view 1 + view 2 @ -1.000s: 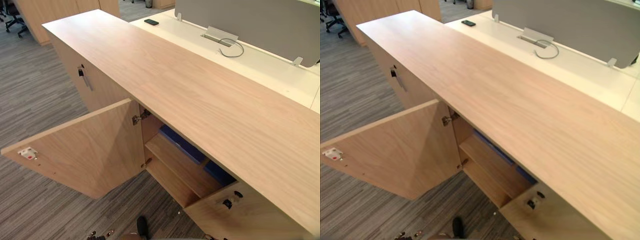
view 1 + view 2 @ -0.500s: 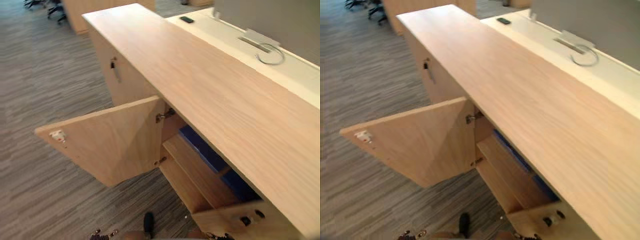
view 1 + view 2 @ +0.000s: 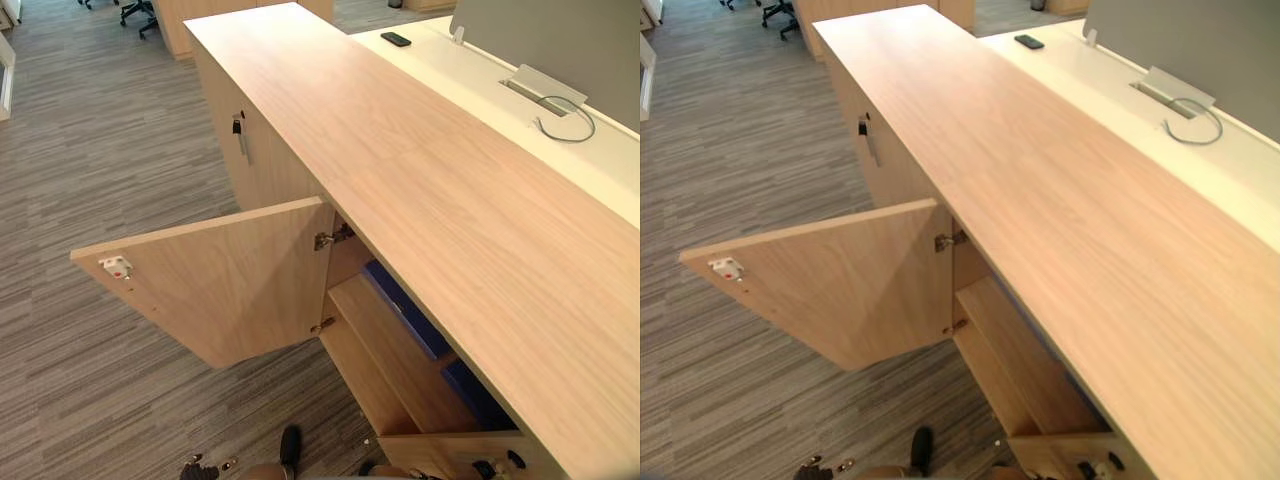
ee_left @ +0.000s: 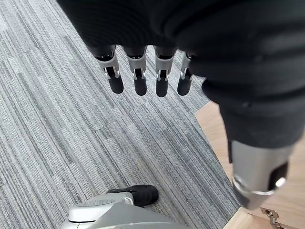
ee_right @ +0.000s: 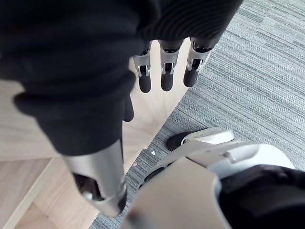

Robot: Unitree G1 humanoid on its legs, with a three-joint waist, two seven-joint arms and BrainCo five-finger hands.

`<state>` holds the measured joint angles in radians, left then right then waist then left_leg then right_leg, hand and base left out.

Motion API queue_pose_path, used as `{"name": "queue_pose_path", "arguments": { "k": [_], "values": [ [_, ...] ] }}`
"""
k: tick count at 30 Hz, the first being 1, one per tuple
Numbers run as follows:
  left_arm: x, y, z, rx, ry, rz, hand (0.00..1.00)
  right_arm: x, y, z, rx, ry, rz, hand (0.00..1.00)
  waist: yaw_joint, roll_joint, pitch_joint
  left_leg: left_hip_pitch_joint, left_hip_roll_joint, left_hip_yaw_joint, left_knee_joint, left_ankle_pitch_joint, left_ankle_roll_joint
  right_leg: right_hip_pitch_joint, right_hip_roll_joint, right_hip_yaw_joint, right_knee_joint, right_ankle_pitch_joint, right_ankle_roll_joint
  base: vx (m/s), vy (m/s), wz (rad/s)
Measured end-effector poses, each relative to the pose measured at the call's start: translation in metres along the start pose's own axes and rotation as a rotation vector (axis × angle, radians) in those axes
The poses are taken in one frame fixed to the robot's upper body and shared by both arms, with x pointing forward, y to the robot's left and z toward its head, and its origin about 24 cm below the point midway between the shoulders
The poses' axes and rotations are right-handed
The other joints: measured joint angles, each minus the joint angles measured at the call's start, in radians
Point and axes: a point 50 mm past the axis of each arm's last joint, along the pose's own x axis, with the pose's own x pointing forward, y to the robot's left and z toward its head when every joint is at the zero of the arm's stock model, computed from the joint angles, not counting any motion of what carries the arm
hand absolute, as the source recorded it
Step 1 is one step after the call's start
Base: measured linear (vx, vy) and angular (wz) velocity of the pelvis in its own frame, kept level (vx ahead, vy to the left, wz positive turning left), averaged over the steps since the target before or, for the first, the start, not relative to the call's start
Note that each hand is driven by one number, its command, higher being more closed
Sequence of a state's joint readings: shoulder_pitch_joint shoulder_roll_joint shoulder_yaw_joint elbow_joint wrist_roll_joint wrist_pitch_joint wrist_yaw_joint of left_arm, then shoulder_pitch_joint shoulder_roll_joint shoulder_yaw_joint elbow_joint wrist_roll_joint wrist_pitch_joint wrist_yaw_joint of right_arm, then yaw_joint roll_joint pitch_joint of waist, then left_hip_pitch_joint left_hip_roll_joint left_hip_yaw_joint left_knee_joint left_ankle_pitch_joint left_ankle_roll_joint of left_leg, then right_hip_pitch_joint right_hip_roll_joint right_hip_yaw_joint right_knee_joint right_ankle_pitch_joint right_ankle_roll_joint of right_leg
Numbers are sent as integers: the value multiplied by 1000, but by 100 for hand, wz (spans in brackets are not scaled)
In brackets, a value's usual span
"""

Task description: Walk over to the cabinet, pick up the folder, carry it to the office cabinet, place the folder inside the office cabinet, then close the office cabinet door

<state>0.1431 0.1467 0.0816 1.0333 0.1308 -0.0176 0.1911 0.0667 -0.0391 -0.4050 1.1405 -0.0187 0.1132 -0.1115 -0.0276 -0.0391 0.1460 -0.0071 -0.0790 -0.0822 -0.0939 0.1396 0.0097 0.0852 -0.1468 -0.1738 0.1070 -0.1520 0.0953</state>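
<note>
A blue folder [image 3: 405, 310] lies flat on the upper shelf [image 3: 385, 345] inside the long light-wood cabinet [image 3: 400, 170], partly hidden under the cabinet top. The cabinet's left door [image 3: 220, 280] stands wide open over the carpet. A second door [image 3: 470, 455] at the lower right is ajar. My left hand [image 4: 138, 78] hangs above the carpet beside the door's edge, fingers straight and holding nothing. My right hand [image 5: 164, 71] hangs by the wood panel, fingers relaxed and also holding nothing.
A closed cabinet door with a key and handle [image 3: 240, 135] is further left. Behind the cabinet runs a white desk [image 3: 520, 130] with a phone [image 3: 396, 39], a cable [image 3: 565, 110] and a grey divider [image 3: 560, 35]. Office chairs [image 3: 135, 10] stand far back on the carpet.
The whole picture has shifted, so the camera moved: the cabinet now runs further to the right and more carpet shows on the left. The door and folder stay put.
</note>
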Motion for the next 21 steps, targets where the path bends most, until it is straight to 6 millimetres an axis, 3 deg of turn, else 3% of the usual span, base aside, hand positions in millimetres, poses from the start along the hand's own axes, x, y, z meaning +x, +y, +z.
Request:
{"name": "queue_pose_path", "arguments": {
  "k": [14,21],
  "values": [
    [1,0,0,26,3,-9,0,0,-1,2,-38,-27,-4,0,-4,-1,-1,0,-7,-29,0,1,-3,27,-1,-31,-31,7,2,-32,-17,6],
    [3,5,4,8,-4,-1,0,0,0,5,-35,-36,-4,0,-12,-8,3,-49,-9,-32,16,12,1,-35,-18,-47,33,6,3,-5,-11,4]
  ]
}}
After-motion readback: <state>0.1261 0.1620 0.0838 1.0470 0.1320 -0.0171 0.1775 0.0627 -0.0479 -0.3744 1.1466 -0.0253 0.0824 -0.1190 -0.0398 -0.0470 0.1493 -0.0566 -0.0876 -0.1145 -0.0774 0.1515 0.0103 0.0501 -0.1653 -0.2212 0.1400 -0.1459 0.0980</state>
